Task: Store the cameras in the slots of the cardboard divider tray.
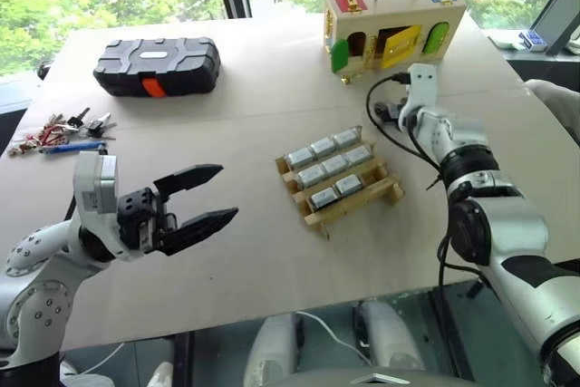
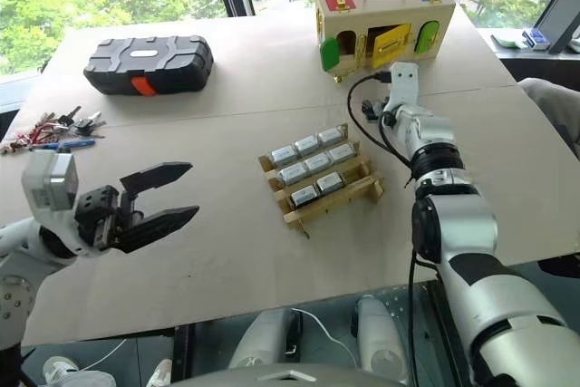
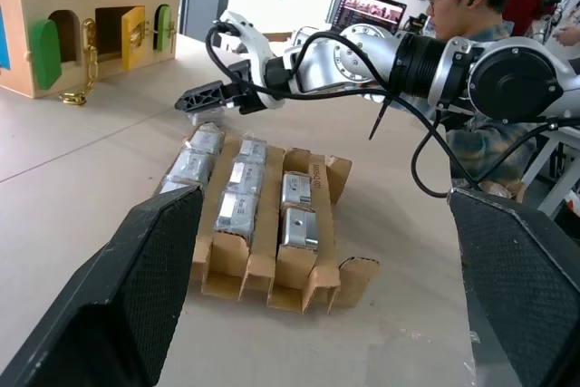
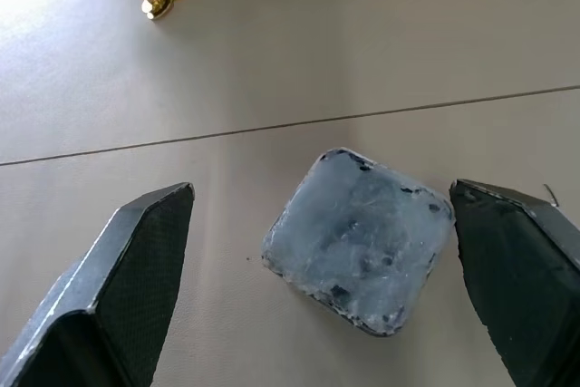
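Cameras [image 1: 325, 170]: small pale grey-blue blocks with silvery tops; eight sit in the tray, three in each of the two rows nearer the wooden box and two in the third row.
Loose camera [image 4: 359, 252]: one more, a scuffed pale block with rounded corners, lying flat on the table between the tray and the wooden box, not touched.
Tray [image 1: 367, 199]: one tan cardboard tray of three long rows, at mid-table, near the wooden box.
Right gripper [image 3: 205, 96]: released, fingers wide apart on either side of the loose camera, just beyond the tray.
Left gripper [image 1: 201, 195]: released, holding nothing, well apart from the tray.
Wooden box [image 1: 395, 27]: one, coloured doors, metal handle.
Black case [image 1: 157, 65]: one.
Keys [image 1: 62, 131]: one bunch.
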